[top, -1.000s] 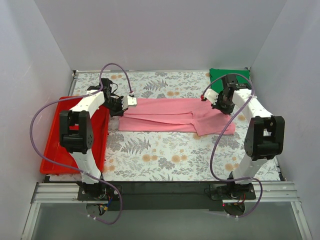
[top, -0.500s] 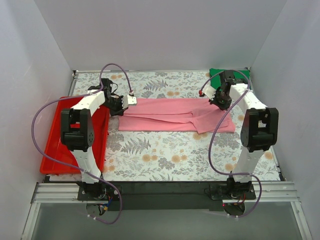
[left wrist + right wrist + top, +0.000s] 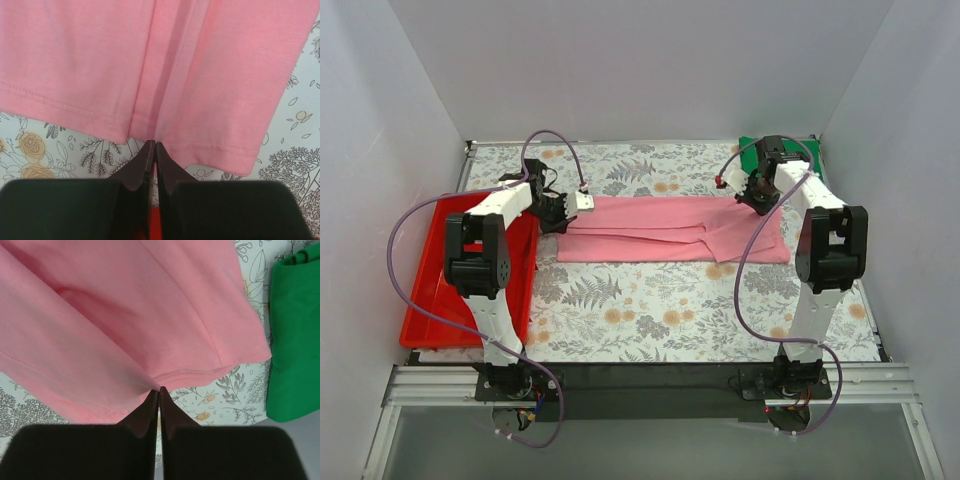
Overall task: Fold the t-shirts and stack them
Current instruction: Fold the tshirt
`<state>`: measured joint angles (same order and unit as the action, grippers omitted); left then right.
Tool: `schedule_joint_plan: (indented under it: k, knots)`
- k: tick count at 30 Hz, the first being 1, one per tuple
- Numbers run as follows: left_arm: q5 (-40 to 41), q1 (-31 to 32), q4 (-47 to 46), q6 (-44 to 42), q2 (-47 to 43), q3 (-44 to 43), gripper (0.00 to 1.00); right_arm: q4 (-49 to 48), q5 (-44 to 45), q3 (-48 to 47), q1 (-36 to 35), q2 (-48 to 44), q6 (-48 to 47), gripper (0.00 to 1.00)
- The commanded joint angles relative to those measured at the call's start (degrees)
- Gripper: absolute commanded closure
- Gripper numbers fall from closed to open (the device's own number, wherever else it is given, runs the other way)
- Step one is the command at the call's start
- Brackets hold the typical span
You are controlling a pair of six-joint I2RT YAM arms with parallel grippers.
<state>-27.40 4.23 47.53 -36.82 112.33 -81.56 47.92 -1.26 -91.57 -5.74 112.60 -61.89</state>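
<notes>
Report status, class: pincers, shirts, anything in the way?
Both shut: left pincer on pink t-shirt hem, right pincer on its other end. Shirt flat, folded lengthwise. Green t-shirt far right, apart. Nothing blocking.

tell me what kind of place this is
Probably a robot lab test cell: white walls box in a floral table, left arm and right arm are bolted to its near edge, a pink t-shirt stretched between them.

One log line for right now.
left gripper: pinching pink t-shirt hem | right gripper: pinching its other end | green t-shirt: far right corner
</notes>
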Motion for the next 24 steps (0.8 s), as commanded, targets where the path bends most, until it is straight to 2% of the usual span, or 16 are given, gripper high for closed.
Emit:
schedule_joint_plan:
  k: [1,3,4,6,7,9,13,19,24]
  knots:
    - [0.50,-0.54,-3.75,4.37,-0.45,-1.75,0.98,0.33,0.73,-4.22,0.11,1.92,-2.63,0.90]
    - [0.59,-0.54,-3.50,9.98,-0.10,-3.51,0.90,0.68,-0.49,-7.47,0.55,2.28,0.52,0.75]
    - [0.42,-0.54,-1.41,12.10,0.60,-6.22,0.82,1.90,-1.28,-8.44,0.73,2.19,1.41,0.65]
    - [-0.02,-0.63,0.63,18.58,0.87,-8.52,0.76,3.57,-2.96,-10.99,1.60,1.49,4.39,0.59]
    - [-0.63,-0.80,2.46,20.45,0.78,-10.09,0.66,4.71,-3.66,-11.87,2.22,1.23,5.54,0.57]
    - [-1.25,-0.98,3.62,24.32,-0.70,-10.64,0.59,8.05,-6.20,-12.67,4.50,0.26,8.78,0.56]
    - [-1.78,-0.98,5.11,35.55,-4.22,-9.41,0.55,15.44,-12.53,-10.39,9.77,-1.32,13.71,0.57]
    - [2.34,-0.80,3.89,44.37,-7.74,-2.39,0.50,16.15,-16.93,1.46,15.23,-4.58,16.01,0.57]
    - [5.95,-0.63,2.75,47.97,-8.18,1.92,0.49,14.75,-19.66,5.17,16.72,-4.23,17.94,0.57]
